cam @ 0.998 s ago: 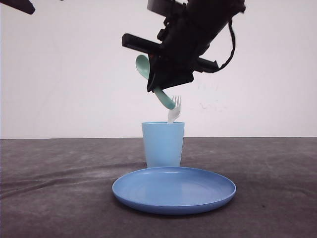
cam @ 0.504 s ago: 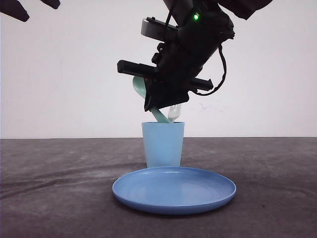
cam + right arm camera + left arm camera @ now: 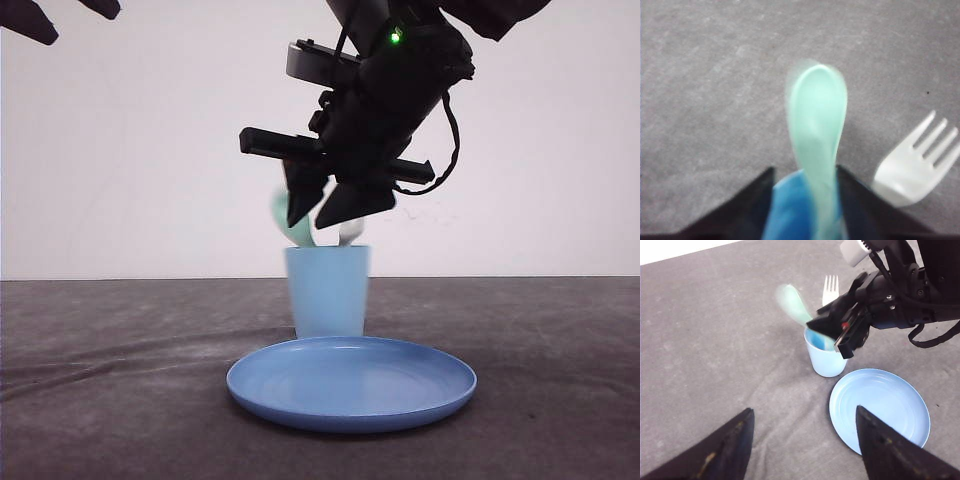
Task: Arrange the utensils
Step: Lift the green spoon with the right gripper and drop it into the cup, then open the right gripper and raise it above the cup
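The mint-green spoon [image 3: 290,225] stands blurred in the light blue cup [image 3: 328,295], bowl end up and leaning left. Beside it the white fork [image 3: 350,232] stands in the same cup, tines up. My right gripper [image 3: 310,222] hangs just above the cup's rim, open, with its fingers on either side of the spoon's handle [image 3: 817,115]. In the right wrist view there is a gap between the spoon and one finger. The left wrist view shows the spoon [image 3: 792,302], the fork [image 3: 830,289] and the cup [image 3: 824,360] from above. My left gripper [image 3: 802,412] is open, high up and empty.
A round blue plate [image 3: 350,385] lies on the dark grey cloth just in front of the cup. The left gripper's fingertips [image 3: 40,25] show at the top left of the front view. A white wall stands behind the table.
The right gripper came down over the cup with the spoon. Its fingers have spread apart, and the spoon has dropped handle first into the cup beside the fork.
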`<state>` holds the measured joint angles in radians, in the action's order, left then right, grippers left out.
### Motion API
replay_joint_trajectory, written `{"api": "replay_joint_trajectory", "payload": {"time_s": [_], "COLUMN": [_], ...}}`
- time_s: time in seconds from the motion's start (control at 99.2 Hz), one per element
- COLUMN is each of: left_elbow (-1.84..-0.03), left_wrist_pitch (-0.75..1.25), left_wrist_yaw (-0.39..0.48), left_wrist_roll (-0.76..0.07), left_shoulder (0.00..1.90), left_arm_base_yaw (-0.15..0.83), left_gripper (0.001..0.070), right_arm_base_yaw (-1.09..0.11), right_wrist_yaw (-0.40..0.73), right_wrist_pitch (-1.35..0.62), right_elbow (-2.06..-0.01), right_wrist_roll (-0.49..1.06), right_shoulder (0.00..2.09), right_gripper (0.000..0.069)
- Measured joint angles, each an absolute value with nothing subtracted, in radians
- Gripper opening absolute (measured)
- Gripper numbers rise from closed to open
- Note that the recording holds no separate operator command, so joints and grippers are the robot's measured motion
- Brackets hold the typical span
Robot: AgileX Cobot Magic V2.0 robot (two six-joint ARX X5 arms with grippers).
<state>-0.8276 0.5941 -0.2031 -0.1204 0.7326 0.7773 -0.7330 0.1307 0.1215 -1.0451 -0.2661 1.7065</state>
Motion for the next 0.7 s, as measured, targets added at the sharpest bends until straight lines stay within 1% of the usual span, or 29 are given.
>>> {"api": "replay_joint_trajectory", "payload": {"time_s": [0.071, 0.161, 0.434, 0.575, 0.696], "left_elbow": [-0.828, -0.828, -0.828, -0.828, -0.828], "left_wrist_pitch": [0.595, 0.595, 0.595, 0.595, 0.595], "left_wrist_yaw": [-0.203, -0.203, -0.203, -0.203, -0.203], "left_wrist_roll": [-0.12, -0.12, -0.12, -0.12, -0.12], "left_shoulder": [0.733, 0.733, 0.733, 0.733, 0.733], "left_arm_base_yaw": [0.777, 0.777, 0.777, 0.777, 0.777], "left_gripper": [0.0388, 0.0388, 0.0388, 0.0388, 0.0388], "right_arm_base_yaw": [-0.733, -0.733, -0.745, -0.759, -0.767], "right_wrist_yaw": [0.131, 0.131, 0.129, 0.13, 0.13], "right_wrist_pitch": [0.119, 0.119, 0.076, 0.042, -0.031], "right_elbow": [-1.045, -1.045, -1.045, -1.045, -1.045], "right_wrist_roll": [-0.266, -0.266, -0.266, -0.257, -0.234], "right_shoulder": [1.707, 1.707, 1.686, 1.597, 1.489], "right_gripper": [0.034, 0.036, 0.0367, 0.0367, 0.0368]}}
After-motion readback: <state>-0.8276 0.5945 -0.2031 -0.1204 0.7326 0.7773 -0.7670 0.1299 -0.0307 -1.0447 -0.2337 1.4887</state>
